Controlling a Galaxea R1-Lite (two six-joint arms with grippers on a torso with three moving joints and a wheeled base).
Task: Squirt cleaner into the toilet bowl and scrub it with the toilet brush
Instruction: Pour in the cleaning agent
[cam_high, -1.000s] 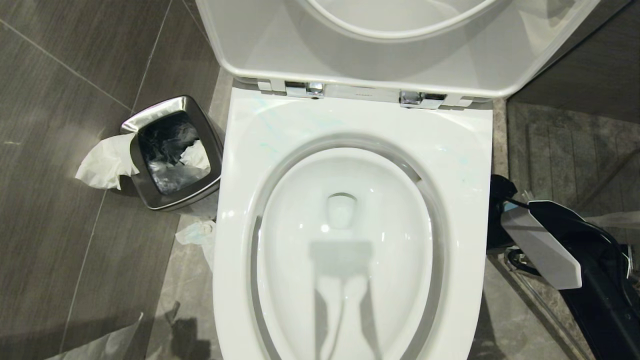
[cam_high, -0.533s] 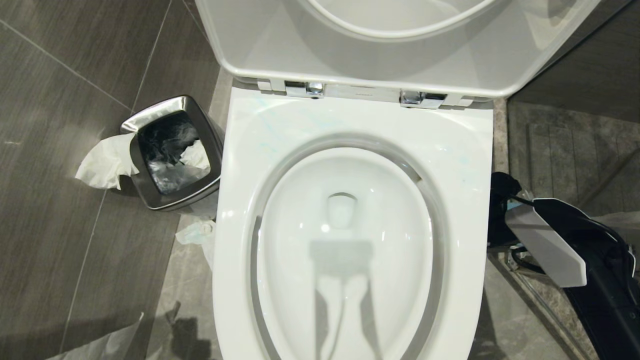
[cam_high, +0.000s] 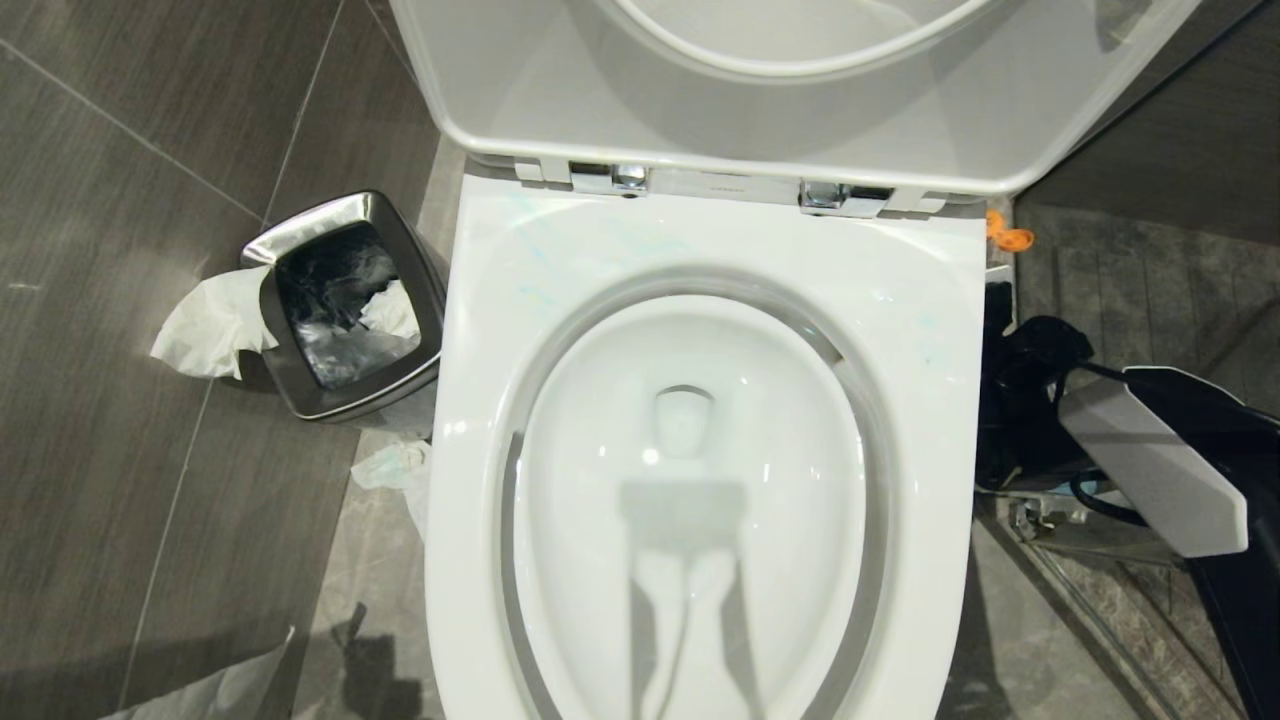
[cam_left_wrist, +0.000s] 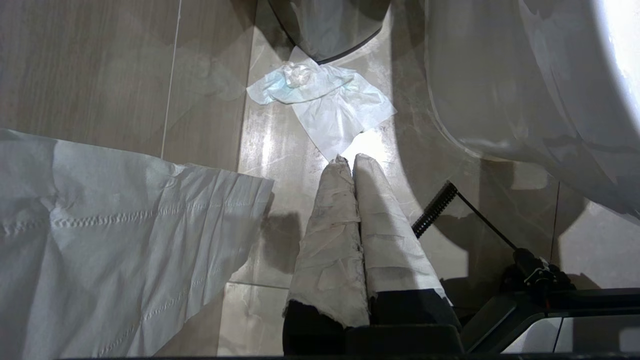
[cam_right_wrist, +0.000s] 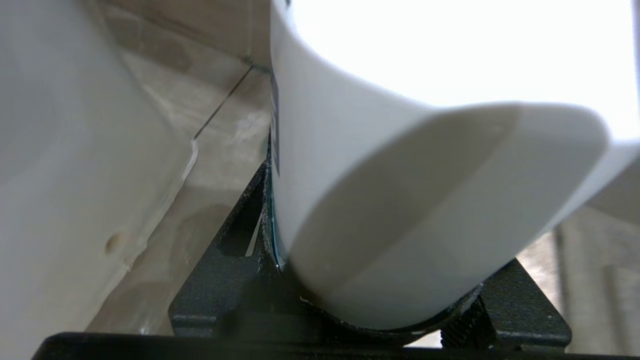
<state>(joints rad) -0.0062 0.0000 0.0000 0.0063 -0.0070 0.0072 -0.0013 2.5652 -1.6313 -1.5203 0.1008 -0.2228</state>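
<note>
Beside the toilet bowl (cam_high: 690, 480), to its right near the floor, the right gripper (cam_high: 1020, 400) clasps a white bottle (cam_right_wrist: 400, 200), while the left gripper (cam_left_wrist: 350, 165), fingers pressed together, hangs low on the bowl's left.

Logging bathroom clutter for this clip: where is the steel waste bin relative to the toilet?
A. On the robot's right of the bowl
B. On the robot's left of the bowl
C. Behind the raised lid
B: the steel waste bin stands left of the toilet bowl, stuffed with tissue.
</note>
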